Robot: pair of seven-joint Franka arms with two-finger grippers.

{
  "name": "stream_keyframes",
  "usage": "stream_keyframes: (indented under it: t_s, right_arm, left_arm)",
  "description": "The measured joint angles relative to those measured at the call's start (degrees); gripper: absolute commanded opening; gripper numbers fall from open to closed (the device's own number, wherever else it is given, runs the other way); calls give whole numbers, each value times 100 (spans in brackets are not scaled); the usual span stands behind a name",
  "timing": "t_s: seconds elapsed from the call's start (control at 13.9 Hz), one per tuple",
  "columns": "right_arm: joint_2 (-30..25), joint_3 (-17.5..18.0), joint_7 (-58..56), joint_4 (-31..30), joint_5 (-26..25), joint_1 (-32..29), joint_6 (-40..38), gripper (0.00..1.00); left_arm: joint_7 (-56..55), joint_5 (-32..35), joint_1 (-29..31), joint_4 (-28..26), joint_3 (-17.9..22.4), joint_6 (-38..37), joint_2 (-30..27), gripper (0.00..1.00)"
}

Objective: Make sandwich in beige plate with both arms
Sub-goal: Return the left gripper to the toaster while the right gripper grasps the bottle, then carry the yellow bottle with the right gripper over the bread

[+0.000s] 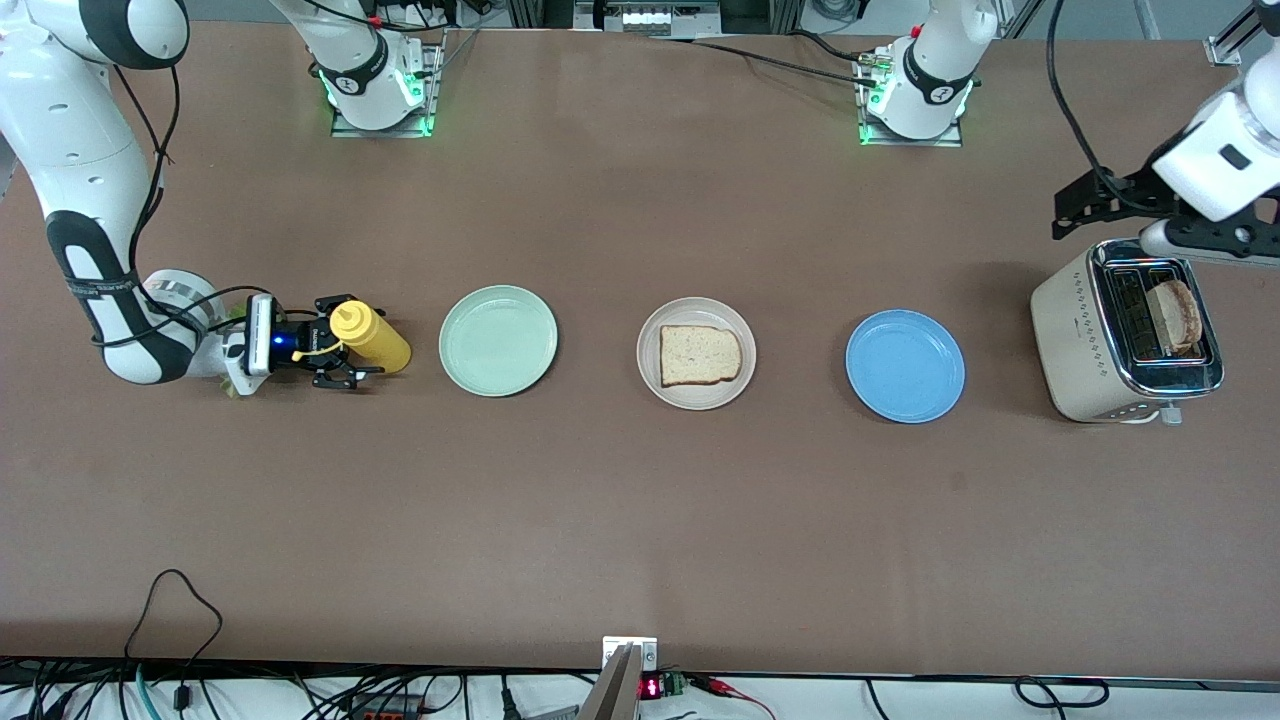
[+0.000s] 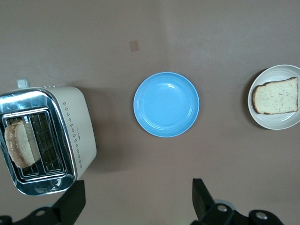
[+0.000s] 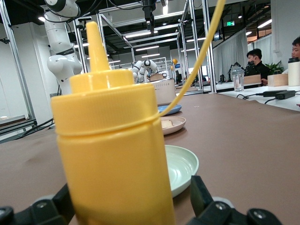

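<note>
Meanwhile right tool (image 1: pixel 345 352) open around mustard bottle (image 1: pixel 372 337), left tool (image 2: pixel 136 201) open over toaster (image 1: pixel 1085 340), beige plate (image 1: pixel 650 370) between

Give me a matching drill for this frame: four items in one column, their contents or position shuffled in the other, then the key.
1. beige plate
2. toaster
3. yellow squeeze bottle
4. blue plate

A. nothing on it
B. between the open fingers of the right claw
C. holds one bread slice lying flat
D. toasted slice standing in a slot, under the left claw

Pairs: 1-C, 2-D, 3-B, 4-A
</note>
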Motion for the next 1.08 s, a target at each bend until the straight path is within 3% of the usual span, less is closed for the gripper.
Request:
stream_keyframes:
  t_s: [0.14, 0.22, 0.65, 1.08]
  right_arm:
    - [0, 0, -55, 3, 23, 43, 1, 42]
    - [0, -1, -82, 4, 23, 42, 1, 31]
    - [-222, -15, 9, 171, 31, 68, 257, 24]
    - [-1425, -11, 1393, 232, -52, 932, 1710, 24]
  left_arm:
    - [-1, 36, -116, 0, 82, 15, 1, 100]
    - [-1, 40, -116, 0, 111, 16, 1, 100]
    - [-1, 42, -118, 0, 142, 19, 2, 100]
    - [-1, 42, -124, 0, 141, 19, 3, 100]
